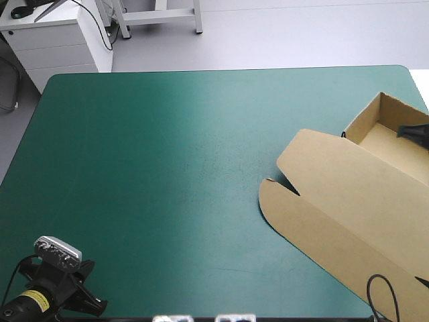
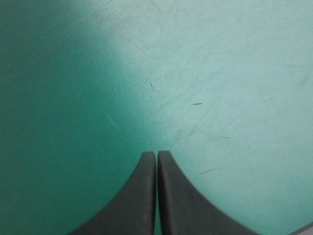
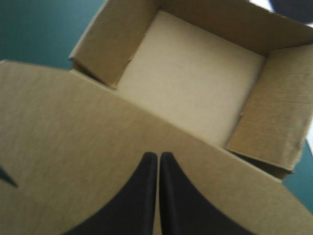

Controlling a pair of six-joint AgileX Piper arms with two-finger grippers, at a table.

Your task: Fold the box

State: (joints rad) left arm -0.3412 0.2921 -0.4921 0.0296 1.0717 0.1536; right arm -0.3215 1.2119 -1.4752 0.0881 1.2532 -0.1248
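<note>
Box (image 1: 348,194) sits at the right side of the table (image 1: 167,168), partly running off the right edge of the high view. Far end is formed into an open tray (image 1: 387,142): the walls (image 3: 113,45) are up and tucked, the floor is bare, nothing inside. Lid (image 1: 328,194) lies flat on the teal-green cover, stretching from the tray toward the near-right, its rounded end toward table centre.

Right hand (image 3: 159,155) is clenched, black fingers meeting in one point. No board shows between them, so it is not grasping anything. In its wrist view it sits over the lid close to where the lid joins the tray, with the tray just ahead. Contact with the board: none.

Left hand (image 2: 156,154) is also clenched and empty, over bare cover at the near-left corner, well apart from the box.

Progress, as judged: late stage. Walls raised and tucked looks done and the tray holds its shape. One side wall looks creased and leans a bit inward. What could be left is only tidying, such as pressing that wall or squaring the lid fold. Rest of the table shows no other board.
</note>
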